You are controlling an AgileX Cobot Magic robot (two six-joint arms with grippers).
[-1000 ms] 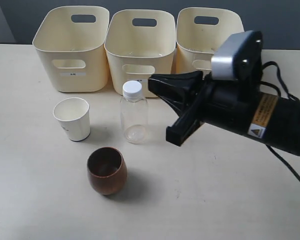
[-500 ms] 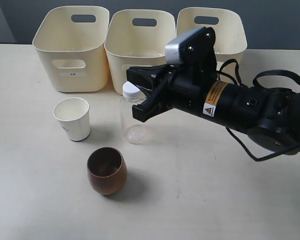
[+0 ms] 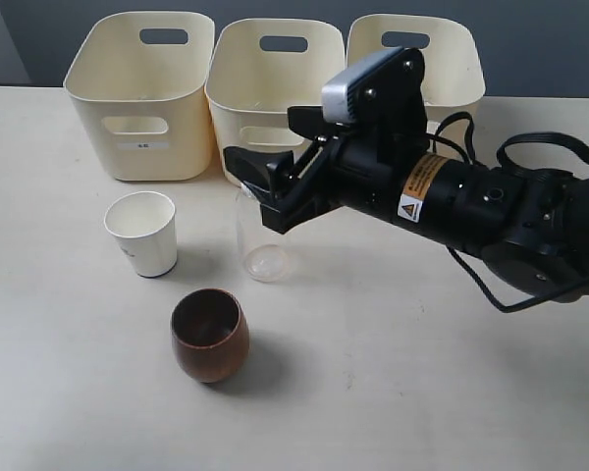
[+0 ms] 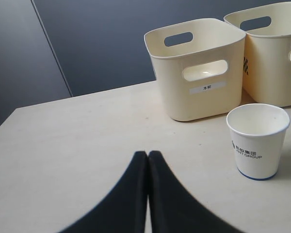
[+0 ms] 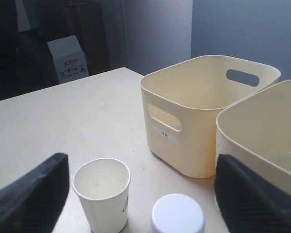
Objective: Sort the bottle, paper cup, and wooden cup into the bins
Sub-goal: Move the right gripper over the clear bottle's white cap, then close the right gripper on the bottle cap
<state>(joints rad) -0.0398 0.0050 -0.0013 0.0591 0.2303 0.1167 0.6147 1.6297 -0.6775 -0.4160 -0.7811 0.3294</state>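
Observation:
The clear bottle [image 3: 261,250] stands in front of the middle bin [image 3: 275,93], and its white cap [image 5: 178,214] lies between the wide-open fingers of my right gripper [image 3: 261,190], which touch nothing. In the exterior view those fingers hide the cap. Left of the bottle is the white paper cup [image 3: 142,233], and the same paper cup [image 4: 258,141] shows its black print in the left wrist view. Nearer the front stands the brown wooden cup [image 3: 209,336]. My left gripper [image 4: 148,155] is shut on nothing, well above bare table.
Three cream bins line the back: the left bin [image 3: 139,93], the middle one and the right bin [image 3: 412,59]. The right arm's black body [image 3: 491,211] stretches across the table's right half. A cardboard box [image 5: 68,60] sits beyond the table.
My right arm has swung left across the table, bringing its open fingers up to the bottle's cap. Bottle, cups and bins have not moved.

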